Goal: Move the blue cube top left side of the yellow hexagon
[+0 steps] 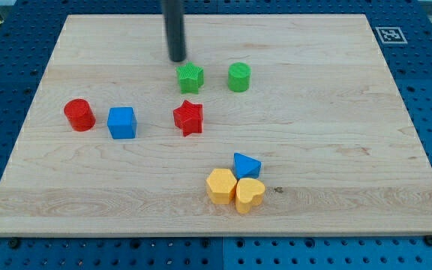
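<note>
The blue cube [122, 122] sits on the wooden board at the view's left of middle. The yellow hexagon [221, 185] lies at the lower middle, touching a yellow heart [250, 195] on its right and a blue triangular block [246, 165] at its upper right. My tip [178, 59] is near the top middle, just up and left of a green star-like block [190, 78], far from the blue cube, which lies down and to the left of it.
A red cylinder [79, 115] stands just left of the blue cube. A red star [189, 117] is to the cube's right. A green cylinder [239, 77] is right of the green block. The board [351, 150] ends on a blue pegboard table.
</note>
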Robot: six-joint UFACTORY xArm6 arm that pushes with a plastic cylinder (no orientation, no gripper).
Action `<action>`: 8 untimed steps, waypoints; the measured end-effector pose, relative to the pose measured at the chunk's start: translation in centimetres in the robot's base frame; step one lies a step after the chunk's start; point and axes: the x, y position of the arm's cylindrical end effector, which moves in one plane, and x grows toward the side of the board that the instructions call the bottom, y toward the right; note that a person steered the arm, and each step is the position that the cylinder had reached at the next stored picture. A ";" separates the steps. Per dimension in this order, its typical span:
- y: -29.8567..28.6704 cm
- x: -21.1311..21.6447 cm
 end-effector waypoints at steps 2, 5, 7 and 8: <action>-9.6 3.0; -11.3 13.3; -10.3 14.6; -8.1 14.6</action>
